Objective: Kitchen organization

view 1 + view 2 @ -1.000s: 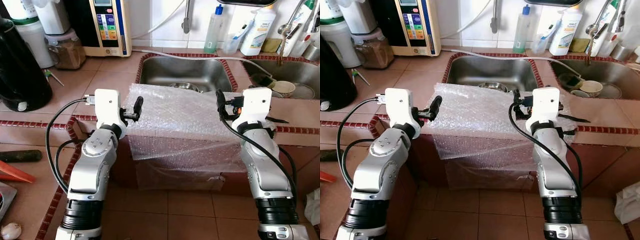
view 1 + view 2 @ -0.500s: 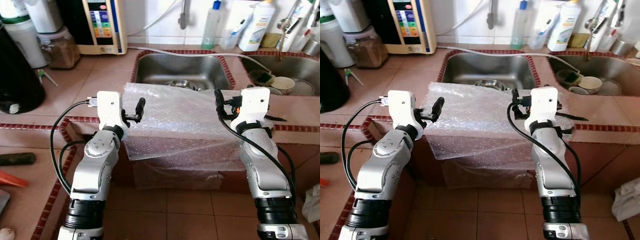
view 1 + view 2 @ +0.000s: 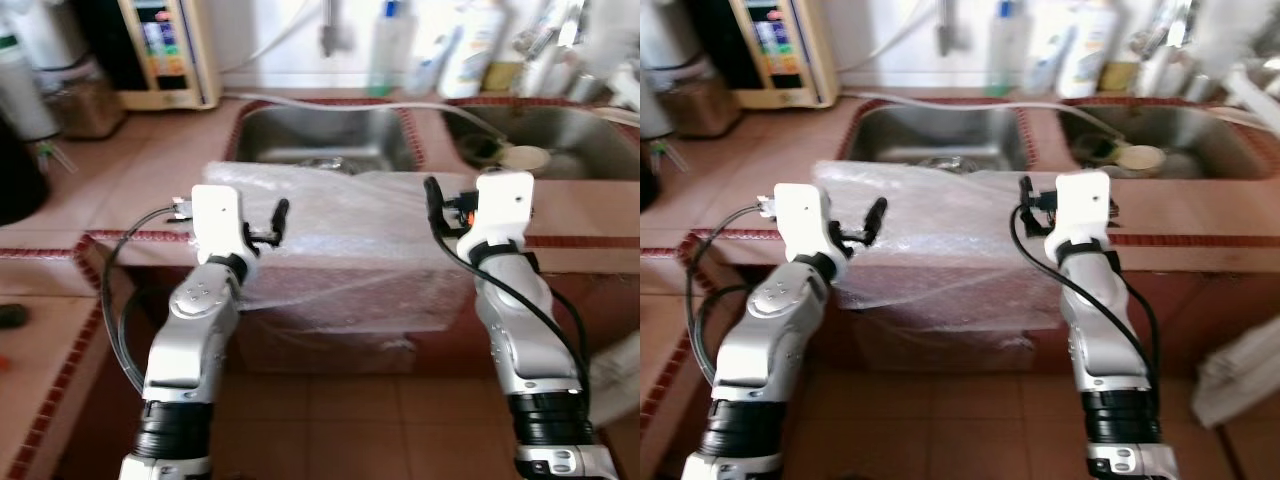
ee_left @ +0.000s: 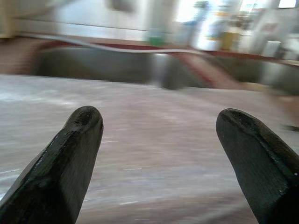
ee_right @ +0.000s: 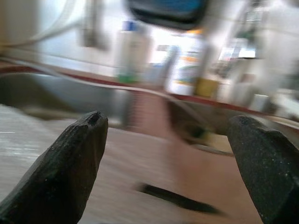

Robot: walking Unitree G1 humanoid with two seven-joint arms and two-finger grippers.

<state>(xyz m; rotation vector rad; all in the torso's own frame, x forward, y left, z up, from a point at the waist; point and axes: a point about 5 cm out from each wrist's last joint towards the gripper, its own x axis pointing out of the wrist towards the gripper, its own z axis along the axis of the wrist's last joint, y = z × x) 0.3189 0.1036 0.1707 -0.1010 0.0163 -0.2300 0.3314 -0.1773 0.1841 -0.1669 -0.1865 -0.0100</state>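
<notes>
Bubble wrap point(image 3: 340, 240) draped over counter edge point(image 3: 60, 245) — between left gripper point(image 3: 278, 216) and right gripper point(image 3: 432, 196), both jaws spread wide, empty

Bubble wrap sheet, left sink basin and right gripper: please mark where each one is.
bubble wrap sheet point(image 3: 350, 225): left eye view, flat top part on the counter edge.
left sink basin point(image 3: 320, 135): left eye view, steel back wall.
right gripper point(image 5: 173, 140): right wrist view, midway between fingertips.

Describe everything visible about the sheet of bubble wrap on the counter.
The bubble wrap is a clear, whitish plastic sheet, wrinkled. It lies over the tiled counter edge in front of the left sink basin, its front part hanging down the counter's face. The open left gripper and open right gripper hover at its two sides; contact cannot be told.
</notes>
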